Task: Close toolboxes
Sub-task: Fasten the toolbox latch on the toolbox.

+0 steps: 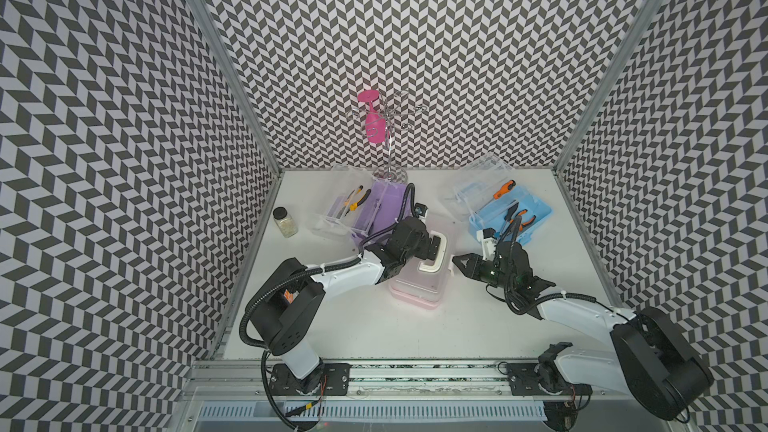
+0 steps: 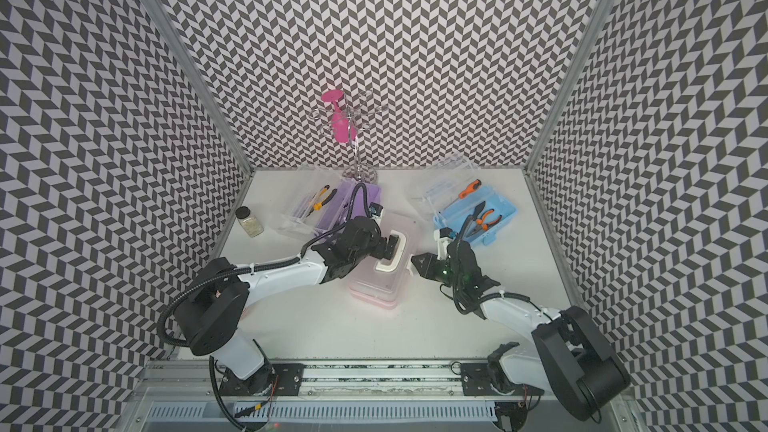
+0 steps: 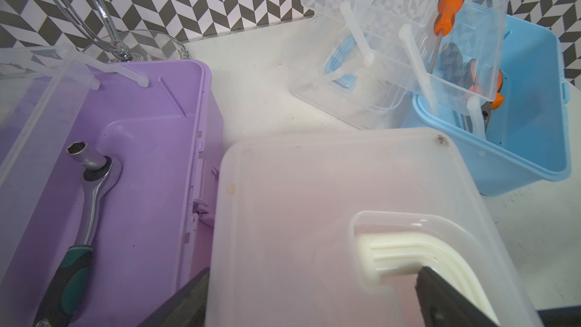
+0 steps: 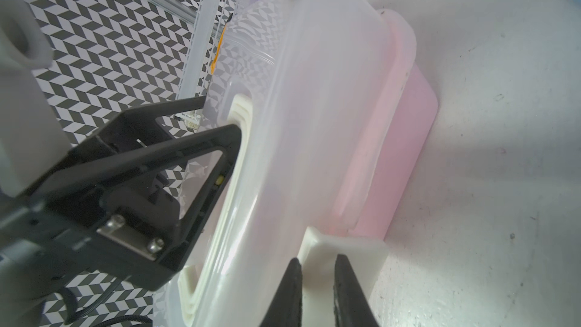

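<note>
1. Desk (image 1: 415,338), L edge: glass jar (image 1: 285,222) w/ black cap, upright, well apart from the end effectors.

2. Purple toolbox (image 1: 380,211): rear L of desk, open. Clear lid and tray (image 1: 345,209) are swung out toward the jar. The tray holds yellow-handled pliers (image 1: 355,200). A ratchet (image 3: 89,184) lies in the base. A wire stand (image 1: 388,135) carrying an inverted pink glass (image 1: 372,124) stands just behind the box.

3. L end effector (image 1: 435,248): over the pink toolbox (image 1: 415,290), jaws spread. One finger (image 3: 446,297) touches the cream handle (image 3: 405,251). The other sits at the lid edge nearest the purple base.

4. Pink toolbox: desk ctr, just beside the purple base, clear lid down on the pink base.

5. R end effector (image 4: 317,265): at the pink box's R side, tips at the cream latch (image 4: 355,253). Jaws are nearly together w/ a narrow gap, and the latch shows in that gap. Cannot tell whether they pinch it.

6. Light blue toolbox (image 1: 530,218): rear R, open, apart from the pink box. Clear lid (image 1: 461,197) is thrown back, clear tray raised. An orange-handled screwdriver (image 1: 503,189) lies in the tray. Orange-handled pliers (image 1: 518,218) lie in the base.
</note>
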Controlling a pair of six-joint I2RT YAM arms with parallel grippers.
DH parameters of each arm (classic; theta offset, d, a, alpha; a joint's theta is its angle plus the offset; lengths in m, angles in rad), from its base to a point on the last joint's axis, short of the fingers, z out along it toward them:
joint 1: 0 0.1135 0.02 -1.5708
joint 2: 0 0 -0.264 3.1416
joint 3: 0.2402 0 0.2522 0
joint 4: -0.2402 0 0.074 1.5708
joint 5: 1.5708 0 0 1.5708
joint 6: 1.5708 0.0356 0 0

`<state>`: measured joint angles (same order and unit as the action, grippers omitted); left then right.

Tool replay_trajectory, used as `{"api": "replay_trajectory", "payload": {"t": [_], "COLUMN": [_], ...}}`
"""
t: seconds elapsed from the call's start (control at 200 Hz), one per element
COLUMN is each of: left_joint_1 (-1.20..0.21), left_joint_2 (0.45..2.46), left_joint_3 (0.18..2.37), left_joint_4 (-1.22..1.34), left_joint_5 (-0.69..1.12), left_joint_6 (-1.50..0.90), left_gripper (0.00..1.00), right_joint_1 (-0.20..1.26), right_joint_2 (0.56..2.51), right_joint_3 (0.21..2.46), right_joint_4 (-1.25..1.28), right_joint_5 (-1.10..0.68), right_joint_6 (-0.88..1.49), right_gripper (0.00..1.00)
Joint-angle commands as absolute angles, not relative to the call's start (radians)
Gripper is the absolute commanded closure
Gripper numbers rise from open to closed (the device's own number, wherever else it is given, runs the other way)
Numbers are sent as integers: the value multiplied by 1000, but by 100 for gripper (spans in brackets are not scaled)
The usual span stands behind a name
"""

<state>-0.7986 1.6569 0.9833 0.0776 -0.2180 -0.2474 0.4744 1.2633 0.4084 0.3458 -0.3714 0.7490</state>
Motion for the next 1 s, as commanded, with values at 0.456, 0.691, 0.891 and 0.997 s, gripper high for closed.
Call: {"api": "replay_trajectory", "payload": {"t": [0.456, 0.691, 0.891, 0.997], "left_joint_1": [-815, -816, -821, -820], "left_joint_2": [1720, 1729, 1745, 1749], "left_joint_3": [983, 987, 991, 991], "left_joint_4": [1, 3, 7, 9], "left_joint_5": [-179, -169, -158, -156], "left_joint_6": [-235, -234, -235, -234], "left_gripper": [2, 2, 2, 2], "right_joint_1": [489, 501, 518, 522], "right_joint_2": [1323, 1347, 1372, 1379], "right_joint_3": [423, 453, 483, 492], "right_joint_4": [417, 377, 341, 334], "right_joint_5": [-426, -400, -373, -368], "right_joint_6": [738, 716, 701, 698], "right_gripper": [80, 80, 80, 80]}}
